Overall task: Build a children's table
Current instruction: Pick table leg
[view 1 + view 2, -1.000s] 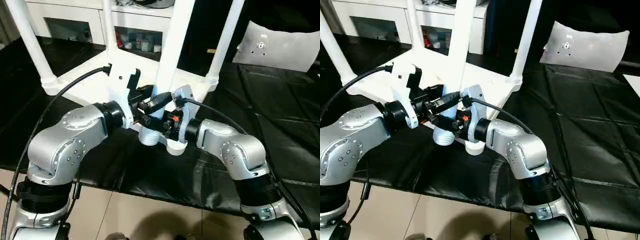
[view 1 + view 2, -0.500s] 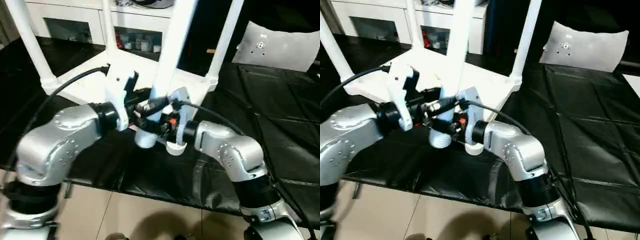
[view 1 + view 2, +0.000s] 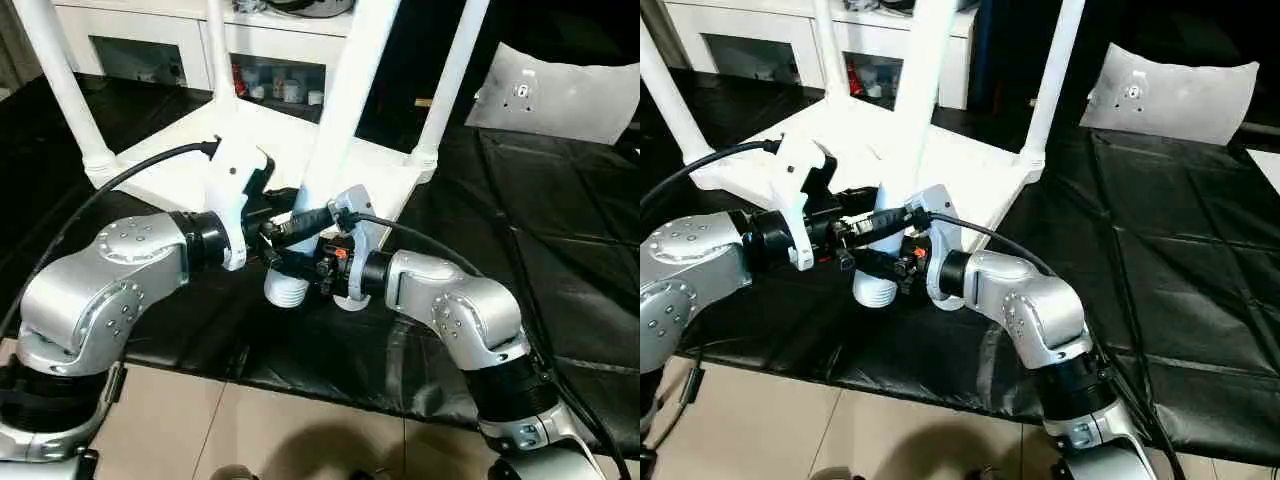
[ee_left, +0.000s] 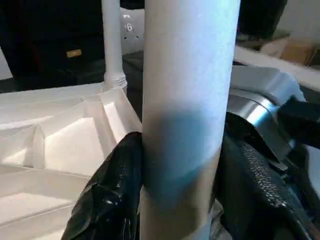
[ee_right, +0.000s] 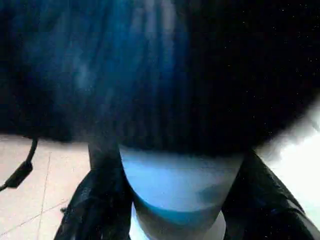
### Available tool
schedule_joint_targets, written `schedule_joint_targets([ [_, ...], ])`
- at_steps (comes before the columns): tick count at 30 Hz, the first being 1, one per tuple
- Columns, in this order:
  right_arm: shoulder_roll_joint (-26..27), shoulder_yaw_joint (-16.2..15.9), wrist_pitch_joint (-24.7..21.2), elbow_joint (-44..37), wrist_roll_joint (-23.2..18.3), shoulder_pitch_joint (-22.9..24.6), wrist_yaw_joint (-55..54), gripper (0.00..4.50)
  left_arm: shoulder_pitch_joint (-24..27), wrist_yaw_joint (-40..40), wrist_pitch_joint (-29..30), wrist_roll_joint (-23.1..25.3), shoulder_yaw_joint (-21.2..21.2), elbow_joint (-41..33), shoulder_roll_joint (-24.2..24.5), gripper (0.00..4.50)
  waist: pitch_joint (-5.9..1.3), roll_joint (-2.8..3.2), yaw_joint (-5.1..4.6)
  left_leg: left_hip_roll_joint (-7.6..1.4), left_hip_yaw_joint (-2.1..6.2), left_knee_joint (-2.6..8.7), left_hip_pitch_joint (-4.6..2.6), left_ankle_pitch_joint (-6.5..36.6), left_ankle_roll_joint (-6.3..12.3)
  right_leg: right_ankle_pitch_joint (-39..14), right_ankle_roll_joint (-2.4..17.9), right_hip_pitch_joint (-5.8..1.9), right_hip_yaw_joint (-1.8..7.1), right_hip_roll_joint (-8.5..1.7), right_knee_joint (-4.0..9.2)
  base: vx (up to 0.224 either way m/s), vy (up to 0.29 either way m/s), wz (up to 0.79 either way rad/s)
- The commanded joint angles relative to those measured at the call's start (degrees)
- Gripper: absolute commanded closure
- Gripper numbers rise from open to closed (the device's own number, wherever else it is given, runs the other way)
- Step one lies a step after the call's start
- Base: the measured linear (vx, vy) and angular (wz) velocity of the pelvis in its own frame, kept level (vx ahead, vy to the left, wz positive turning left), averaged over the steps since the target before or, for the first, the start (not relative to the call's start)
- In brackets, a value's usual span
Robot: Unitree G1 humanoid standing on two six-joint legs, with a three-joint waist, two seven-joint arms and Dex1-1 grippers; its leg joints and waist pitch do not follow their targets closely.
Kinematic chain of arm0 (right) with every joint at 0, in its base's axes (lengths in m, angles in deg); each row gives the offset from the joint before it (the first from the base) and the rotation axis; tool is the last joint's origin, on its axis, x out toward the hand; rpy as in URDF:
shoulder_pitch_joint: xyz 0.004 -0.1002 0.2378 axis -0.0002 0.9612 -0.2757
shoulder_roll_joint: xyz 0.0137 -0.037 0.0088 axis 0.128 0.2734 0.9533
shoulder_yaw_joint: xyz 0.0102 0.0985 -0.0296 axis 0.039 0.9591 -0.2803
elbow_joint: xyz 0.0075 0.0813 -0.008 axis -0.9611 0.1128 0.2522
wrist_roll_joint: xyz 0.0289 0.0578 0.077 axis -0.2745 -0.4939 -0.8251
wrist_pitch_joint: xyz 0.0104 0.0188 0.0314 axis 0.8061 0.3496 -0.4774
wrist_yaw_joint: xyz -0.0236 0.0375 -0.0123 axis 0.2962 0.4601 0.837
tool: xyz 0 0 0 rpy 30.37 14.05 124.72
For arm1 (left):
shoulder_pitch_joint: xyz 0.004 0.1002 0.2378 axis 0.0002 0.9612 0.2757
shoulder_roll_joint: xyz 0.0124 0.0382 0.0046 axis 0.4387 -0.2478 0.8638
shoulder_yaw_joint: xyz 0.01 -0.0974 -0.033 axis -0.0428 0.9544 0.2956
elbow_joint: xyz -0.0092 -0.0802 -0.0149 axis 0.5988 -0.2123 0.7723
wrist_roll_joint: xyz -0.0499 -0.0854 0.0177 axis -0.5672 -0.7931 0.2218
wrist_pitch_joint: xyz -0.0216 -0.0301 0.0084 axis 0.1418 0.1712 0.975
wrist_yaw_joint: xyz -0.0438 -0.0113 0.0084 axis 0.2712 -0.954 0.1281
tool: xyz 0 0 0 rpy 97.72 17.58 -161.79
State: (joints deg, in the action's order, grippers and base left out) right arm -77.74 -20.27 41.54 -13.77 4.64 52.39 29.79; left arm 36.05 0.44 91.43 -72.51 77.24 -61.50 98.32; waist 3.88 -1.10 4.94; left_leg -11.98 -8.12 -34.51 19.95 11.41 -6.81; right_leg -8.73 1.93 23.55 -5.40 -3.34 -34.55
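Observation:
The children's table top [image 3: 180, 165] lies upside down on the black cover, ribbed side up. Three white legs stand upright in its corner sockets: one at the left [image 3: 60, 85], one at the back [image 3: 222, 50], one at the right [image 3: 450, 80]. A fourth leg [image 3: 345, 110] is tilted, its threaded end [image 3: 287, 290] hanging just left of the near corner socket [image 3: 348, 297]. My left gripper [image 3: 290, 225] is shut on this leg, a black finger [image 4: 115, 200] on each side. My right gripper [image 3: 315, 265] is shut on it lower down, fingers [image 5: 95, 200] flanking the end.
A white shelved cabinet [image 3: 250, 60] stands behind the table top. A grey-white cushion-like panel [image 3: 560, 95] lies at the back right on the black cover [image 3: 560, 250]. The cover's front edge drops to a tiled floor [image 3: 300, 440].
The held leg's threaded end has sunk a little and come towards me. My left forearm has swung and settled lower; both grips are unchanged.

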Motion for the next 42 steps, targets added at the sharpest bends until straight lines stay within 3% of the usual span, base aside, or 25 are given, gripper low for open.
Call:
schedule_joint_targets([
  [1,-2.25,6.0,2.55,-1.21,-0.01,-0.86,-1.17,2.57,2.25,-1.5,2.01,0.29,3.02,2.98,0.03,1.85,-4.04,1.22,-0.27,-0.21,-0.66,3.93,0.34,8.6,-1.81,-17.1,5.47,-3.7,2.9,-3.43,3.92,0.0,0.0,0.0],
  [6,-2.77,6.19,2.75,-1.31,-0.08,-0.65,-0.72,2.57,2.03,-5.74,-2.03,-0.65,7.2,6.0,-4.84,1.85,-4.08,1.03,-0.2,-0.15,-0.73,3.87,0.38,8.18,-1.22,-17.64,4.84,-3.73,2.87,-3.4,4.14,0.0,0.0,0.0],
  [12,-3.42,6.32,2.9,-1.86,-0.1,-0.73,-0.66,2.59,0.54,-8.64,-2.55,-1.05,9.36,6.66,-7.55,1.85,-4.14,1.03,-0.17,-0.24,-0.65,3.87,0.46,7.77,-0.75,-16.95,4.68,-3.79,2.82,-3.39,4.06,0.0,0.0,0.0],
  [19,-4.55,4.98,3.78,-4.29,0.8,0.01,-0.87,2.59,3.4,-1.23,-13.37,-1.91,5.48,0.47,-10.68,1.85,-4.01,1.01,-0.1,-0.42,-0.57,4.01,0.48,7.96,-0.29,-17.75,4.21,-3.73,2.82,-3.47,4.27,0.0,0.0,0.0],
  [21,-4.61,4.9,4.25,-6.27,0.54,1.11,-0.81,2.59,8.43,3.95,-18.35,-5.71,5.98,-1.06,-15.15,1.85,-3.86,0.81,-0.19,-0.42,-0.72,4.01,0.77,7.69,-0.01,-18.19,4.11,-3.85,2.91,-3.64,4.57,0.0,0.0,0.0],
  [23,-4.77,4.81,4.17,-8.2,0.2,2.27,-0.63,2.59,10.98,3.78,-19.7,-5.73,5.84,-0.37,-17.34,1.85,-3.88,0.9,-0.29,-0.5,-0.78,4.02,0.64,8.22,0.0,-18.74,3.79,-3.69,2.87,-3.5,4.69,0.0,0.0,0.0],
  [28,-6.43,3.3,4.46,-15.0,-0.63,6.99,0.59,2.59,15.69,3.3,-24.23,-3.49,3.79,1.18,-19.15,1.85,-3.51,0.86,-0.18,-0.47,-0.67,4.31,0.4,11.03,0.53,-23.93,1.12,-3.39,2.71,-3.37,5.55,0.0,0.0,0.0],
  [33,-8.45,0.73,6.58,-21.36,0.06,13.86,2.35,2.59,20.64,6.98,-27.17,-1.73,2.04,1.08,-19.26,1.85,-3.37,0.53,-0.31,-0.45,-0.71,4.43,0.54,11.55,1.01,-26.64,-1.12,-3.24,2.73,-3.43,6.24,0.0,0.0,0.0],
  [35,-9.41,-0.21,7.33,-22.16,0.65,15.32,2.94,2.59,21.46,7.58,-27.14,-0.75,0.75,0.59,-18.36,1.87,-3.36,0.63,-0.51,-0.4,-0.65,4.48,0.61,12.19,1.23,-27.08,-1.03,-3.21,2.59,-3.36,6.24,0.0,0.0,0.0],
  [38,-10.26,-0.91,8.13,-22.41,1.51,16.75,3.04,2.59,22.18,8.02,-28.75,1.55,-0.72,0.91,-16.96,1.43,-3.15,0.53,-0.74,-0.25,-0.64,4.45,0.49,13.31,1.46,-29.28,-1.66,-3.02,2.44,-3.24,6.56,0.0,0.0,0.0],
  [42,-10.66,-1.29,9.26,-22.32,2.46,18.4,2.72,2.59,22.84,8.82,-31.42,2.14,-0.78,1.61,-17.2,1.31,-3.05,0.49,-1.3,-0.18,-0.57,4.43,0.55,14.2,1.47,-30.93,-2.21,-2.94,2.26,-3.28,6.93,0.0,0.0,0.0],
])
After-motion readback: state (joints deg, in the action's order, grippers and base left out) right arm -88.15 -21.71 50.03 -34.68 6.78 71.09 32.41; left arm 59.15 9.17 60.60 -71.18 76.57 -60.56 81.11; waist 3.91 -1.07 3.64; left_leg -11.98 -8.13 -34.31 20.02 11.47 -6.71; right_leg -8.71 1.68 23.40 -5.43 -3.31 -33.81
